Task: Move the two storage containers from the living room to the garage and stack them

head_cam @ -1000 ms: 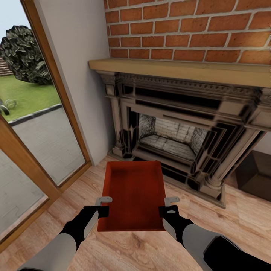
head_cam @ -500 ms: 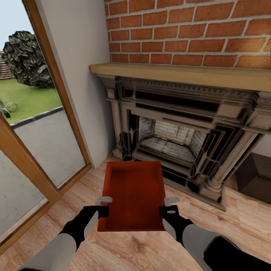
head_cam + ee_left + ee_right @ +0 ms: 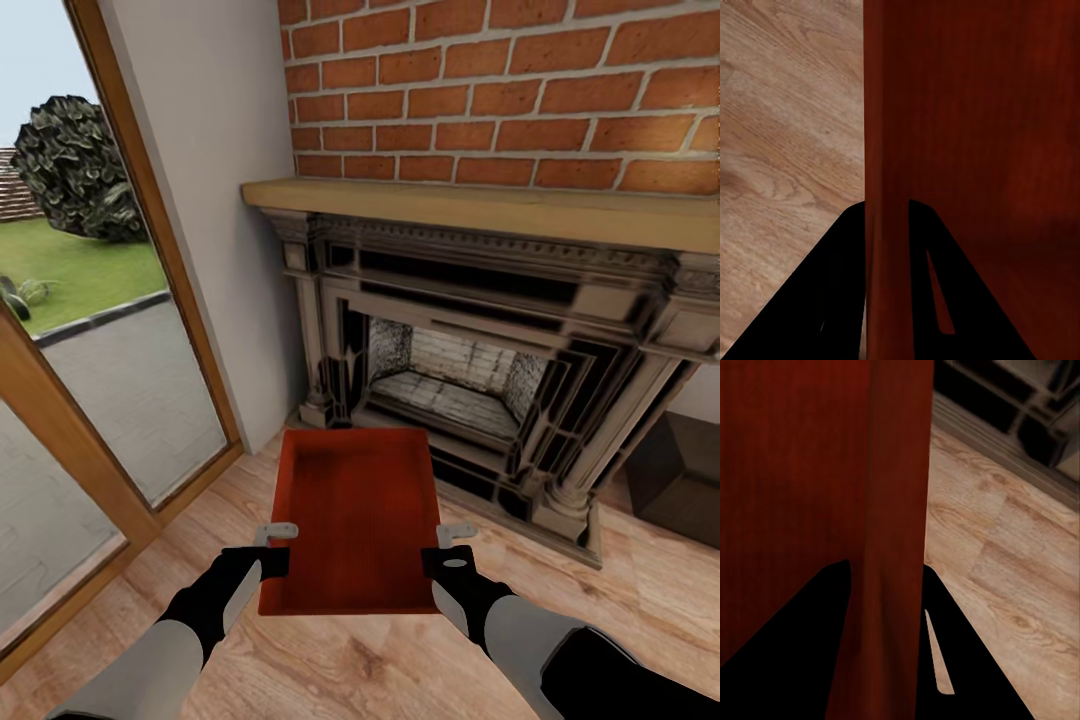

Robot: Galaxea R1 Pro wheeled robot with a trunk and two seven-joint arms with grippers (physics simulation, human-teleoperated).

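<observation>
One red-orange storage container [image 3: 352, 515] hangs level above the light wood plank floor [image 3: 640, 590] of the living room, held between both arms. My left gripper [image 3: 277, 545] is shut on its left wall [image 3: 886, 150], one black finger [image 3: 844, 285] on each side of it. On the opposite wall [image 3: 896, 532] my right gripper [image 3: 452, 545] is shut the same way. The bin is empty inside.
Straight ahead stands the ornate dark fireplace [image 3: 480, 360] under a wooden mantel [image 3: 480, 205] and red brick chimney [image 3: 500, 90]. A tall glass door with wooden frame [image 3: 110, 330] runs along the left. A dark cabinet end [image 3: 685, 480] shows at the right.
The whole view has shifted: fireplace and mantel sit slightly lower and farther, so the camera has moved. The container stays in the same place between both grippers.
</observation>
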